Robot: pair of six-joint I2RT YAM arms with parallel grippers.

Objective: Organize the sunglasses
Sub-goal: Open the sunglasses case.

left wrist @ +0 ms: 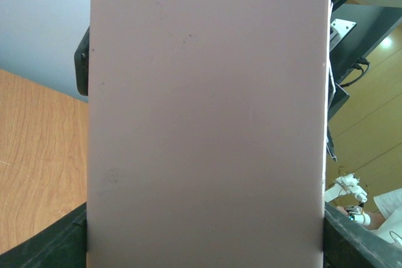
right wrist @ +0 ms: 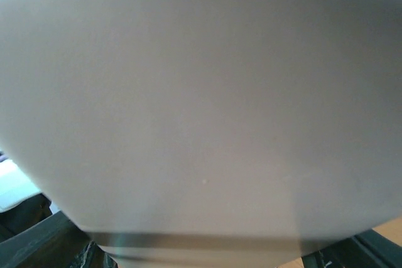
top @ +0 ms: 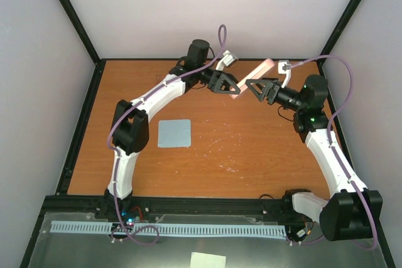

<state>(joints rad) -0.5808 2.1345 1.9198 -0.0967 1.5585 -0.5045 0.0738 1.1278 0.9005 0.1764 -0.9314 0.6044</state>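
The sunglasses are not visible in any view. A pink case hangs tilted above the far middle of the table, between both grippers. My left gripper is shut on its lower left end. In the left wrist view the case fills the gap between the dark fingers. My right gripper sits around the case's upper right part. In the right wrist view the case blocks nearly everything, with only finger edges showing, so contact cannot be made out.
A flat blue-grey square cloth lies on the orange-brown table, left of centre. Black frame posts and pale walls enclose the back and sides. A black rail runs along the near edge by the arm bases.
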